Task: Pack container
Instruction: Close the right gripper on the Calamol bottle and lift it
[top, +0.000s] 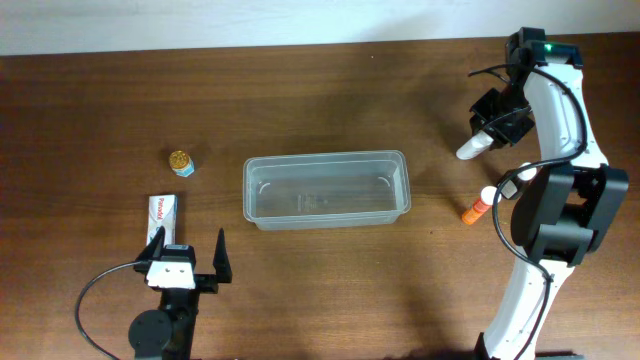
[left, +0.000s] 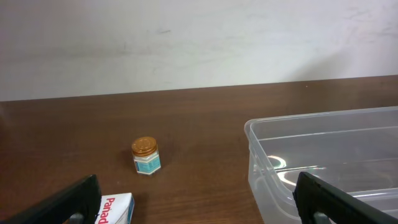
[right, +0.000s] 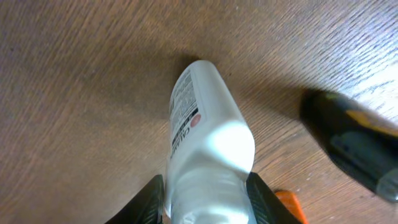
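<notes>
The container (top: 325, 189) is a clear plastic bin at the table's middle, with nothing inside; its left end shows in the left wrist view (left: 323, 155). My right gripper (top: 492, 128) is at the far right, part open around a white bottle (top: 474, 146), which fills the right wrist view (right: 205, 143) between my fingers (right: 205, 199). My left gripper (top: 187, 250) is open and empty near the front left, its fingers (left: 199, 205) straddling bare table between a Panadol box and the bin.
A small jar with a gold lid (top: 181, 161) (left: 146, 156) stands left of the bin. A white Panadol box (top: 163, 214) (left: 115, 208) lies by my left gripper. An orange tube with a white cap (top: 477, 206) lies right of the bin.
</notes>
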